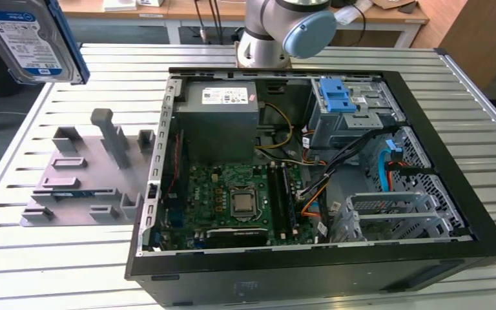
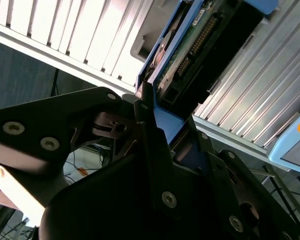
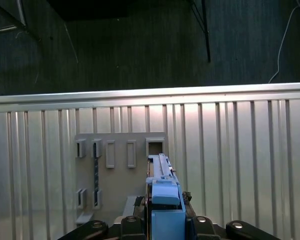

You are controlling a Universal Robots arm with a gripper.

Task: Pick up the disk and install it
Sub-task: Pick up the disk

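Counter (image 1: 59,271): slatted metal. Open case (image 1: 317,271) takes the centre and right of the exterior view, with loose cables (image 1: 351,152) strung across its right half. Grey rack (image 1: 84,181) sits at left. Disk (image 1: 33,39) hangs aloft at upper left, well apart from the case. Claw (image 2: 167,117) is clamped on the disk's blue carrier edge.

Risks: the narrow hold on the plastic rim could slip or tilt, and the cables could snag the disk on entry.

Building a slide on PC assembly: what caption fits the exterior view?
Held in the air, the disk hangs clear of the grey fixture plate; open computer case to the exterior view's right.
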